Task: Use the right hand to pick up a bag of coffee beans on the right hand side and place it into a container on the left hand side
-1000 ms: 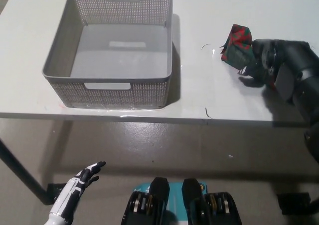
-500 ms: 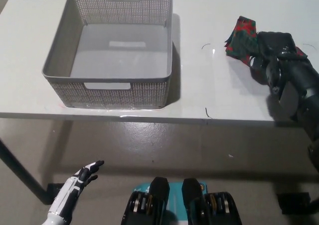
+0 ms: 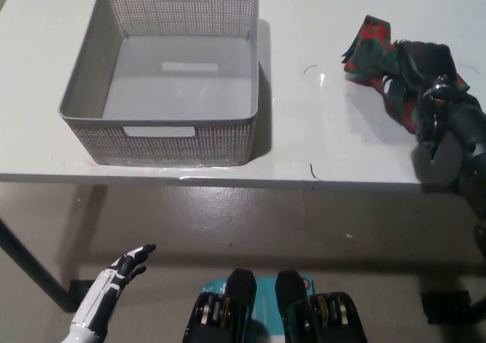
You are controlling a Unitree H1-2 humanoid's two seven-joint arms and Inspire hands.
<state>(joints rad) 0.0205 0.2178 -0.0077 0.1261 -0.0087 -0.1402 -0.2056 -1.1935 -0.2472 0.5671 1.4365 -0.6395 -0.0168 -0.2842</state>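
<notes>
The bag (image 3: 372, 51), red and green, is seen at about 2 o'clock on the table (image 3: 304, 130), well apart from the empty grey basket (image 3: 163, 73) at 10 o'clock. The right hand (image 3: 414, 73) is clamped over the bag's right end. The left hand (image 3: 121, 271) is held below the table at 7 o'clock, fingers apart.

Right hand (image 3: 425, 73) covers much of the coffee bag (image 3: 372, 51); only the bag's left end shows, plus a red strip under the hand and a corner right of it. Contact w/ table (image 3: 304, 130) hidden. Right forearm cut off at right edge. Left hand (image 3: 114, 275) low left, arm cut by bottom edge. Basket (image 3: 163, 134) far rim cropped at top edge.
</notes>
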